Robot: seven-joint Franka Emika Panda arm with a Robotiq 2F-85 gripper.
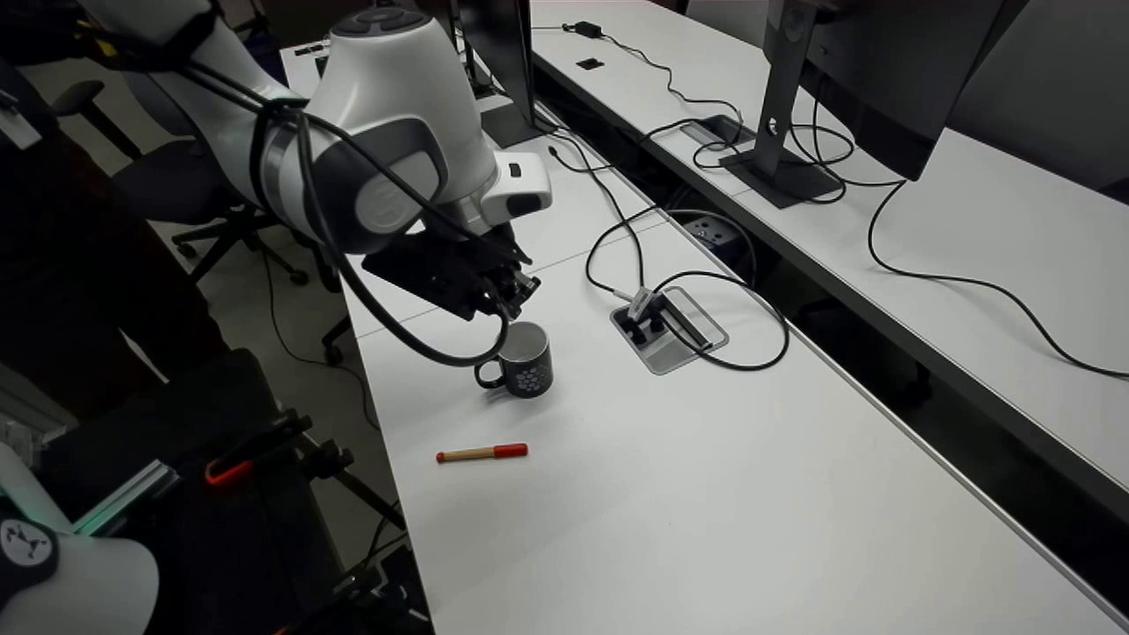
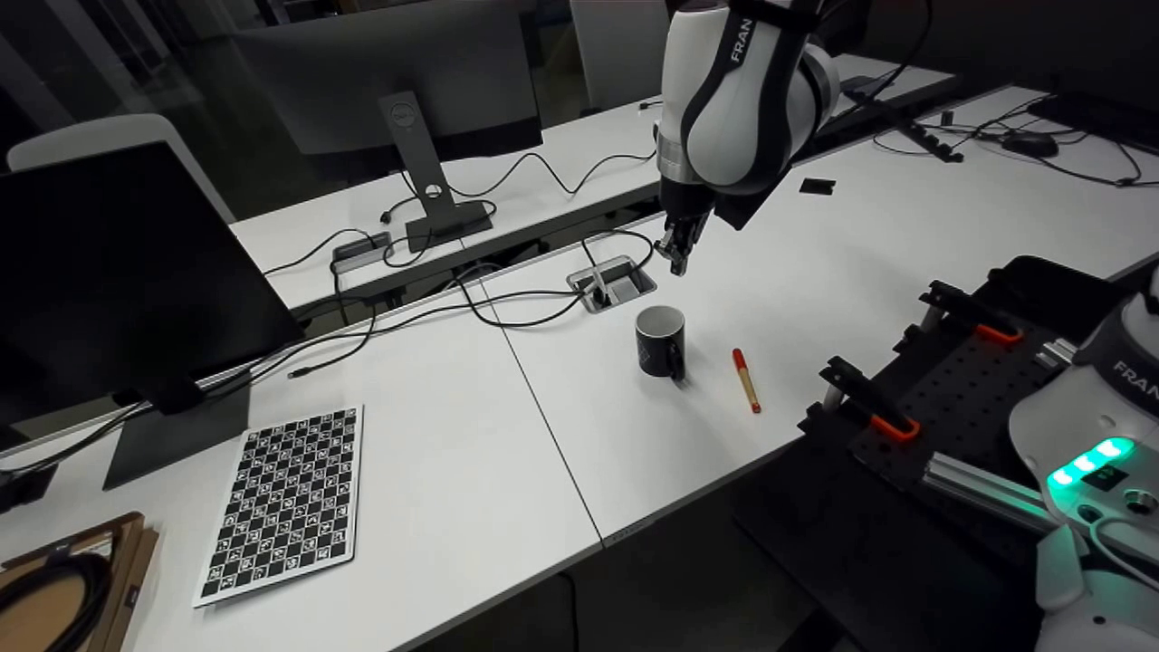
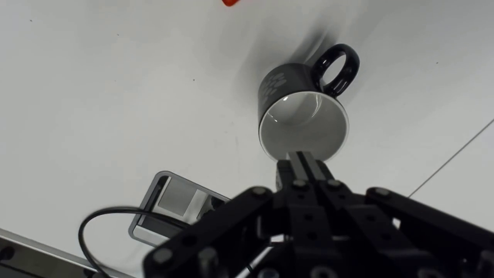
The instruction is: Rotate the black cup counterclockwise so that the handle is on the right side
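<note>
White arm [image 1: 410, 93] bent downward, claw [image 3: 303, 155] (pinched closed) near black cup [image 2: 658, 346]

In the wrist view, the pincer [image 3: 302, 153] is hiding part of the black cup [image 3: 303, 116], and the top edge is cutting off most of the red-ended stick [image 3: 230, 2].

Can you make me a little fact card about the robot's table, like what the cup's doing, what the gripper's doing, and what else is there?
Cup: black outside, pale inside, standing upright on the table
Handle: points up and right in the wrist view
Gripper: shut, raised off the table, apart from the cup
Stick: red and tan, lying near the cup
Socket box: set into the table, with a black cable crossing it
Board: black-and-white checks
Job: turn the cup counterclockwise; not gripped yet
</note>
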